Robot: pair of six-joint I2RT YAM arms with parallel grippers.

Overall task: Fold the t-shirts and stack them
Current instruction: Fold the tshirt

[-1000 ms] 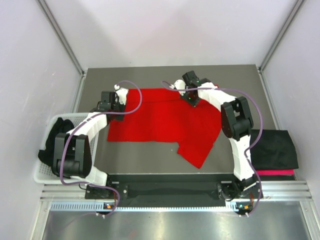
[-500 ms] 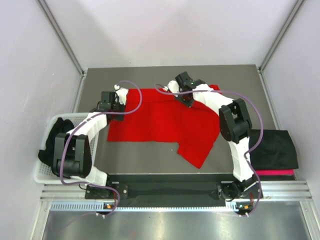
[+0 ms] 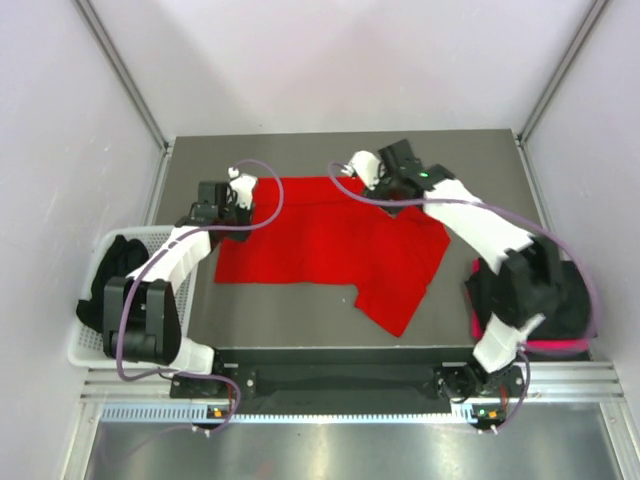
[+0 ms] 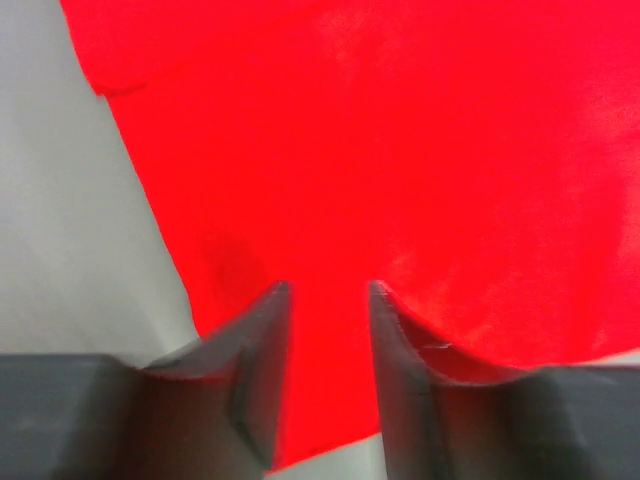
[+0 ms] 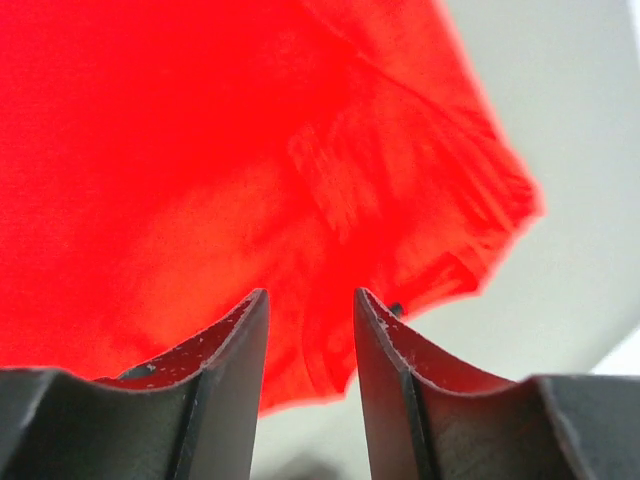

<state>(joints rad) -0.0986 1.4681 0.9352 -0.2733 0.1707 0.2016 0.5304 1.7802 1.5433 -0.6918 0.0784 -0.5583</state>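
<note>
**Change noted.** Within the last second both arms have let go. The right gripper [image 5: 310, 300] was clamped almost shut at the far right of the red t-shirt [image 3: 320, 245]. Its jaws now stand parted, and its arm's elbow has swung out to the right, over the folded black t-shirt [image 3: 578, 305]. The left gripper [image 4: 328, 300], at the far left corner, has widened its jaws as well. The shirt itself has hardly shifted.

**Meaning for the task.** We judge this a release after tugging the far edge straight. The red t-shirt lies opened out in the middle of the tabletop [image 3: 290, 315], with one lobe pointing toward the near edge. We see only a strip along its far edge folded over yet.

**Jaws.**
- **Left:** partly open with a clear gap. Red cloth lies under and between them, close to its edge, and we see nothing pinched.
- **Right:** partly open above a rumpled corner of the cloth, gripping nothing. The view is blurred, so we cannot tell whether the tips touch the fabric.

**Elsewhere.** The black t-shirt rests on a pinkish-red t-shirt [image 3: 550, 345] at the right, by the near edge. Black garments [image 3: 115, 265] lie in the white basket [image 3: 90, 352] on the left.
</note>
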